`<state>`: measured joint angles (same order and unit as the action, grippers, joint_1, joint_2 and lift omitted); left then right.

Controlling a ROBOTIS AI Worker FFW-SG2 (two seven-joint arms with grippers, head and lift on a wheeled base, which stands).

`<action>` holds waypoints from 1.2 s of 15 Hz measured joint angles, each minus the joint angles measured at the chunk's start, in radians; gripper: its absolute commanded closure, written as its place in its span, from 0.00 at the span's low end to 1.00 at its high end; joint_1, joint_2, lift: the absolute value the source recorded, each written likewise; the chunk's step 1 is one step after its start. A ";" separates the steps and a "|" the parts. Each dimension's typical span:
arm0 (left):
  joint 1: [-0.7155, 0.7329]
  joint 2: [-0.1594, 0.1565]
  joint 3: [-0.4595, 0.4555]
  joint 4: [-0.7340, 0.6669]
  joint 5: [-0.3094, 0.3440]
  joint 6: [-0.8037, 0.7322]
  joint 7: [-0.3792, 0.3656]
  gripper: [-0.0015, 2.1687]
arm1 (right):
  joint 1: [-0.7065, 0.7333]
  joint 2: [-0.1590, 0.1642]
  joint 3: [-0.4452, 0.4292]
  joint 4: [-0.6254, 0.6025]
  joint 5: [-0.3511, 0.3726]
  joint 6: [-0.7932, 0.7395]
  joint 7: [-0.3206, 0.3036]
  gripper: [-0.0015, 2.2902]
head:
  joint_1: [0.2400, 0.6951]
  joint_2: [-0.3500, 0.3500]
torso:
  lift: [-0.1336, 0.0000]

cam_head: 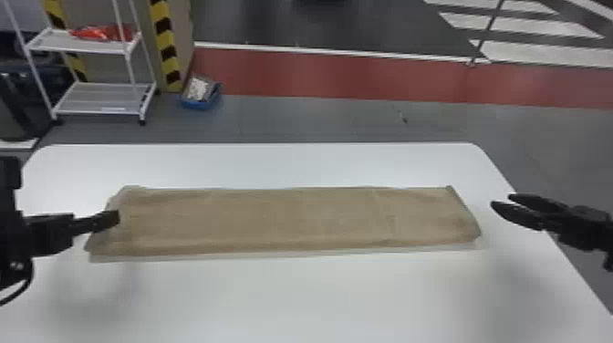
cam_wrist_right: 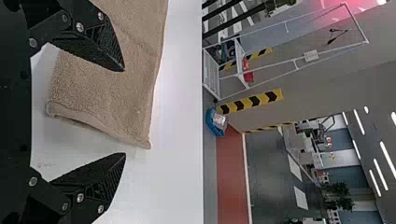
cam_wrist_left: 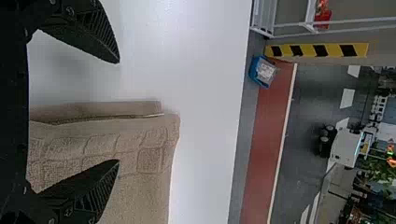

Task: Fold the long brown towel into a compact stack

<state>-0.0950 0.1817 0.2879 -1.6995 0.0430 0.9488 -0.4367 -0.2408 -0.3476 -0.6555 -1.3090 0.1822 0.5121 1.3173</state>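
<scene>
Grey floor extends behind the work area, and a wide red band crosses it. Nearer stands a white table with rounded far corners. Across this table lies the brown towel, as one long, flat strip running from left to right, with some layers visible at its left end. On the floor behind, to the left, there is a white shelf cart, beside a yellow and black striped post.

About the end effectors: the left gripper is at the left end of the towel, with its two fingers spread widely and nothing between them. The right gripper is near the right end of the towel, and its fingers are also well apart, holding nothing.

Smaller are a blue bin near the foot of the post, and one red item on the upper shelf of the cart.
</scene>
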 measured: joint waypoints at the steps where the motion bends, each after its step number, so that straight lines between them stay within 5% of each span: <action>1: -0.004 0.001 -0.006 0.007 -0.007 -0.003 0.000 0.07 | 0.000 0.003 0.000 -0.001 -0.001 0.002 0.001 0.12 | 1.00 0.33 | 0.07; 13: -0.023 0.005 -0.041 0.036 -0.047 0.007 -0.013 0.23 | -0.004 0.004 0.000 -0.003 -0.004 0.000 0.005 0.12 | 1.00 0.32 | 0.07; 14: -0.024 0.007 -0.043 0.036 -0.048 0.013 -0.016 0.33 | -0.005 0.004 -0.002 -0.003 -0.004 0.000 0.005 0.12 | 1.00 0.32 | 0.07; 16: -0.025 0.011 -0.048 0.036 -0.052 0.022 -0.022 0.34 | -0.006 0.003 -0.005 -0.003 -0.007 0.000 0.005 0.12 | 1.00 0.32 | 0.07; 18: -0.025 0.012 -0.053 0.035 -0.056 0.026 -0.028 0.60 | -0.006 0.003 -0.006 -0.002 -0.012 0.002 0.005 0.12 | 1.00 0.31 | 0.07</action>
<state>-0.1198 0.1933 0.2349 -1.6642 -0.0126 0.9750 -0.4645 -0.2470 -0.3450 -0.6611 -1.3113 0.1703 0.5142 1.3223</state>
